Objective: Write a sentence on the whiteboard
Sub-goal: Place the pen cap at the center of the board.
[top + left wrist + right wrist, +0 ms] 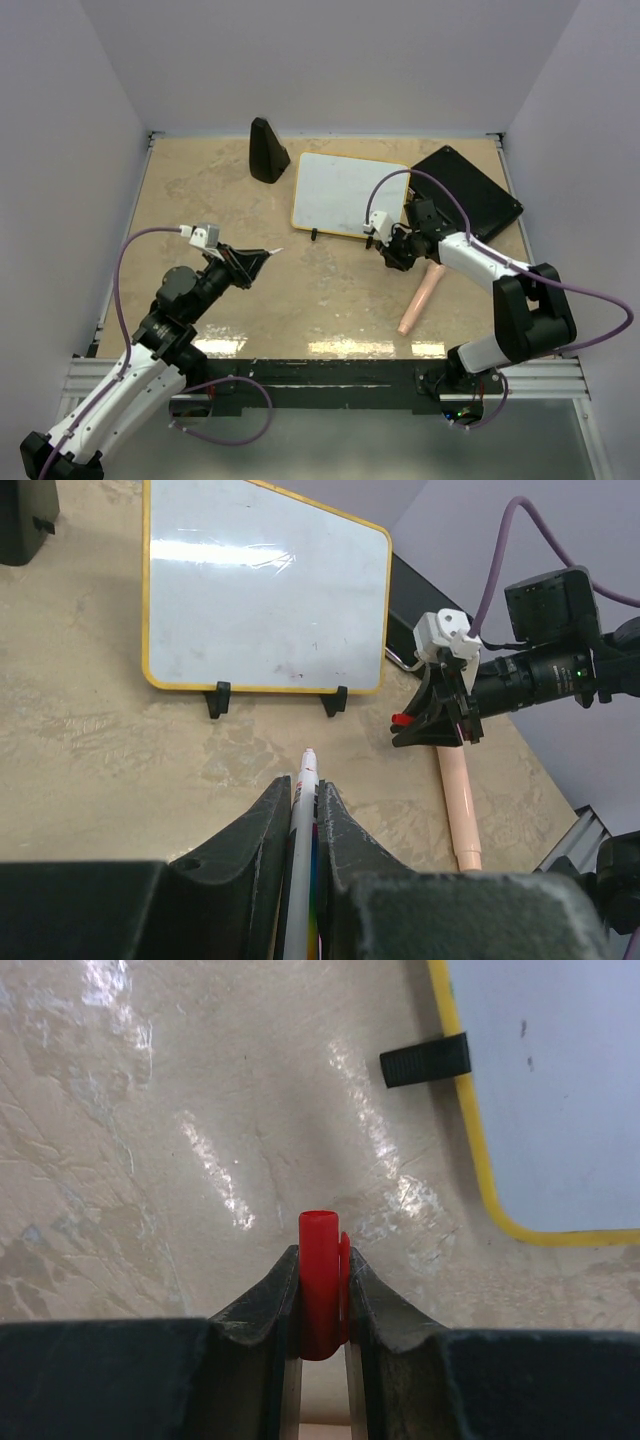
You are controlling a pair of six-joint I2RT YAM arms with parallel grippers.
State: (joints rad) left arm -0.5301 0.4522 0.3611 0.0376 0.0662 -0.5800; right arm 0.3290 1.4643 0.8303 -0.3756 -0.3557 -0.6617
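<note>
Clamped shut in the left gripper [303, 802]: a white marker [309, 765], bare tip poking out past the black fingers [270, 815]. Pinched in the right gripper [322, 1265], almost closed: a small red cap [320, 1230], open end sticking up.

Standing on two little black feet toward the back of the table [200, 190]: the whiteboard [265, 590], leaning back, well apart from the marker tip and near the right gripper. No sentence written there yet, only a few tiny dark specks.

Could tip the board over or shove it back by pressing too hard, with no hand bracing it. Could end up with wobbly letters from a slip of the thin marker in the grip. Could bump the right arm, sitting close to the board's near corner. Could knock the pink stick [458, 800] lying on the table beside that arm.

Hard to tell the ink colour from the pale tip. Cut off from sight: most of the marker's body, down between the fingers. Not clear what the black cone [267, 150] and the flat black slab [470, 190] are for.
</note>
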